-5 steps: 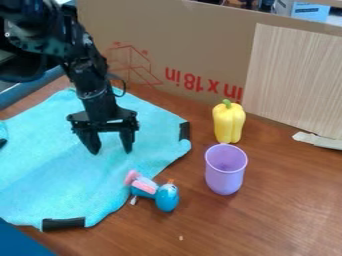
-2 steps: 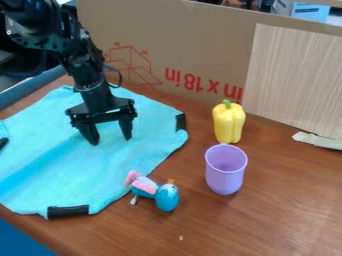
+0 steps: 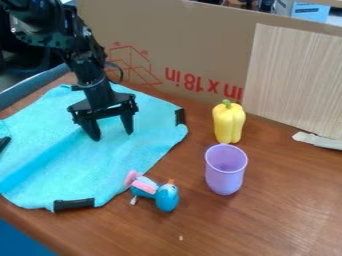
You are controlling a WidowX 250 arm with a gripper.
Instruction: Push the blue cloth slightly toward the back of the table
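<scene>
one blue cloth (image 3: 120,162) has been shifted on the brown surface (image 3: 267,215): at the left, more of its black clip (image 3: 4,143) is seen now, and its near edge, with a second black clip (image 3: 73,204), has been drawn farther from the camera. the end effector (image 3: 112,136) has been moved a little the same way, towards the cardboard wall (image 3: 200,45). its two fingers are held wide apart, with their tips low over the cloth, and nothing is seen gripped between them. from this it is judged that the cloth is being pushed or dragged by the tips, so its position is being changed without a real grasp. a third black clip (image 3: 180,117), at the right edge, has been carried along too.

to the right, a blue and pink toy (image 3: 165,197) is left where it was, just beside the cloth; a purple cup (image 3: 224,182) and a yellow pepper (image 3: 228,122) are also unmoved, both upright. behind them, a wood-patterned board (image 3: 294,75) is leaned on the cardboard, and part of the room is seen above.
</scene>
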